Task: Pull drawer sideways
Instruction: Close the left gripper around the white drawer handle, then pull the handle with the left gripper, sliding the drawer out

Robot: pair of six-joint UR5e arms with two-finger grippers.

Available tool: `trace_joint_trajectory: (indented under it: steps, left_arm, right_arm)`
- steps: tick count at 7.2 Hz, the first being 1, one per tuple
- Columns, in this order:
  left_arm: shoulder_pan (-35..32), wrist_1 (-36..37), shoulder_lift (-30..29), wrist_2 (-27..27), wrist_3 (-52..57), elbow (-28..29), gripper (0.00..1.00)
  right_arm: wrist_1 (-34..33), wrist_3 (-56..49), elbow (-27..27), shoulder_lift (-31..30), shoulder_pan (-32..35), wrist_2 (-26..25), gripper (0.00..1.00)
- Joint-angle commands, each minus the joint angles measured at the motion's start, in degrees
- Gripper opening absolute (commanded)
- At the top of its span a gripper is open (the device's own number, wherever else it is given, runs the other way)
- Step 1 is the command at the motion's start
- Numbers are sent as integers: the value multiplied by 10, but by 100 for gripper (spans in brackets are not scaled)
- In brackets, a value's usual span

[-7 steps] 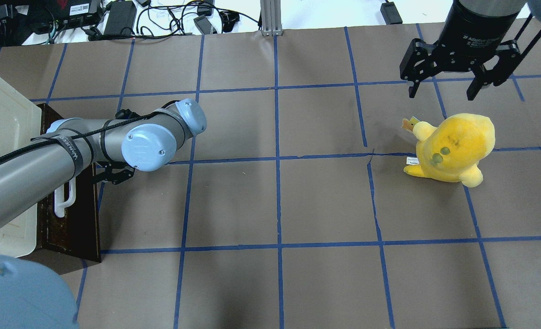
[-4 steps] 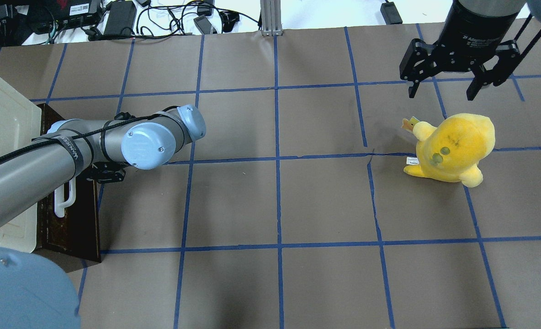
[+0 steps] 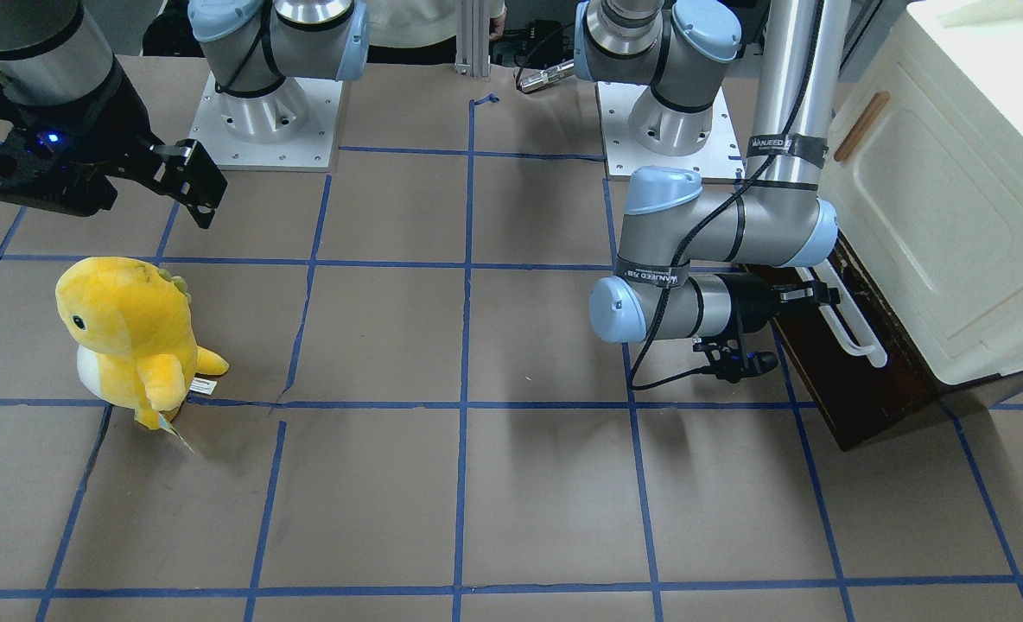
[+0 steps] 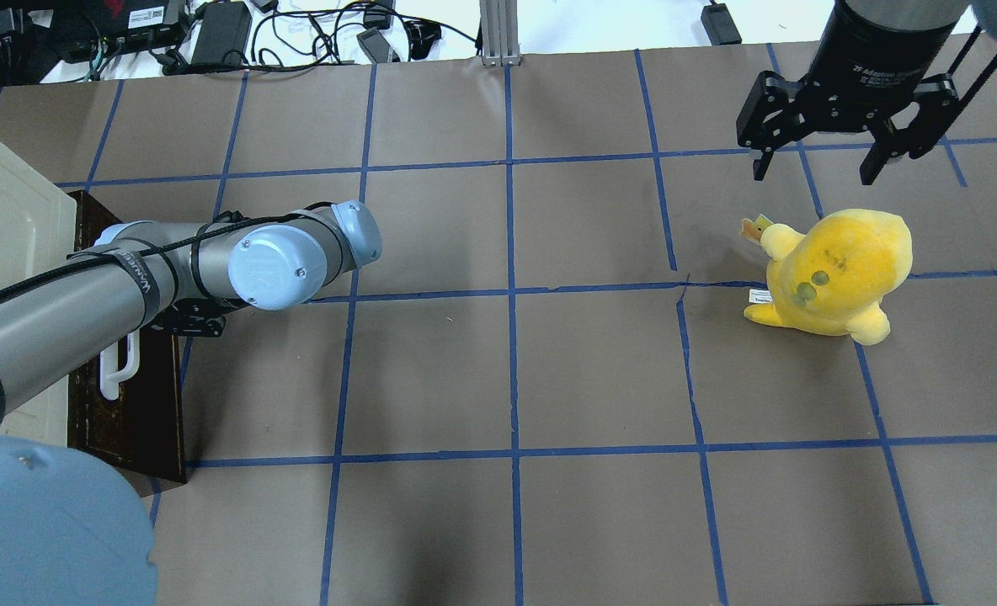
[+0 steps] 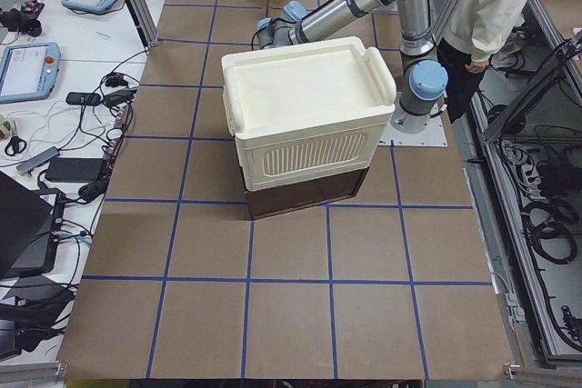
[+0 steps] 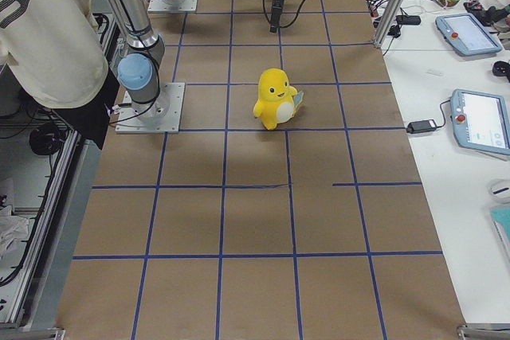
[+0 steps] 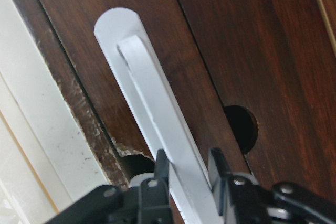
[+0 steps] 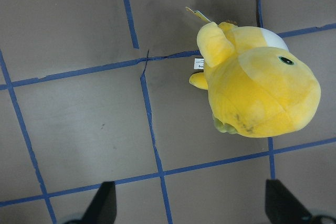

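Observation:
The drawer (image 3: 861,393) has a dark brown wooden front and sits under the cream cabinet; it also shows in the overhead view (image 4: 141,412) and the left wrist view (image 7: 226,40). Its white bar handle (image 3: 857,333) lies along the front (image 4: 119,366). My left gripper (image 7: 189,170) is closing on this handle (image 7: 157,108), one finger on each side; in the front-facing view it (image 3: 810,295) sits at the handle's upper end. My right gripper (image 4: 839,164) is open and empty, high above the table's far right.
A yellow plush toy (image 4: 835,269) stands just below the right gripper and shows in the right wrist view (image 8: 257,87). The cream cabinet (image 3: 952,199) has a door with a tan wooden handle (image 3: 861,125). An operator (image 5: 491,6) stands behind the robot bases.
My left wrist and gripper have moved left, closer to the drawer front and its handle. The drawer, the plush toy and the right gripper have not moved.

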Motion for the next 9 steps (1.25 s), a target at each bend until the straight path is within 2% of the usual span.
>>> trace_joint_trajectory:
  steps: [1, 9]
  left_arm:
    - [0, -5, 0, 4, -3, 2, 26]
    - [-28, -5, -4, 5, -5, 6, 25]
  right_arm:
    - [1, 0, 0, 0, 0, 0, 100]
    - [0, 0, 0, 0, -1, 0, 100]
